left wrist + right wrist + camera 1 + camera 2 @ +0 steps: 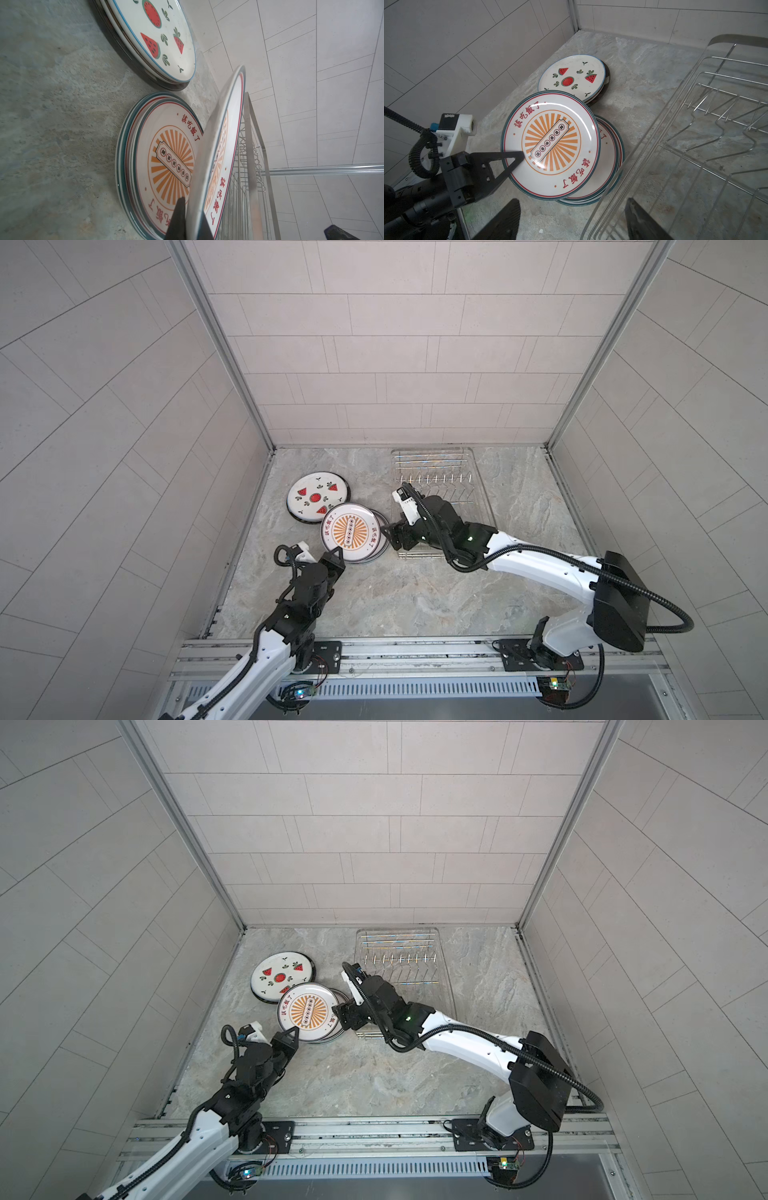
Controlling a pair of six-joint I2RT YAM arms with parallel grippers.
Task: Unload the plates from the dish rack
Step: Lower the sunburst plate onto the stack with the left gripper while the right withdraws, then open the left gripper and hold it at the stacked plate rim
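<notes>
**Item in hand.** One sunburst plate (550,149), white with a green-and-red rim, is held at its near rim by the left claw (517,160). One finger lies on the upper face; the opposing finger is under the plate and mostly hidden. The plate sits tilted over the sunburst stack (613,145), offset toward the left arm. Whether its underside touches the stack cannot be determined.

**Handling properties (judgement).** Glazed ceramic is rigid, moderately heavy, smooth and breakable. A rim pinch leaves most of the weight cantilevered, so the plate may pivot or slide in the grip. Hold at the rim, where the fingers can close across the thin edge. Lower it flat before release and do not drop it onto the glaze below.

**Other plates.** The watermelon plate (318,497) tops a second pile farther back on the desk (415,597), with darker rims visible beneath it. The two piles lie just beside each other.

**Containers.** The dish rack (434,479) stands to the right of both piles. Every prong slot in view is vacant, and no plate is seen in it.

**Second arm.** The right claw (390,536) has its jaws spread and grips nothing. It sits near the rack's near-left corner, close beside the held plate's right edge.

**Status (judgement).** Unloading appears nearly complete, and only this plate is not yet set down.
</notes>
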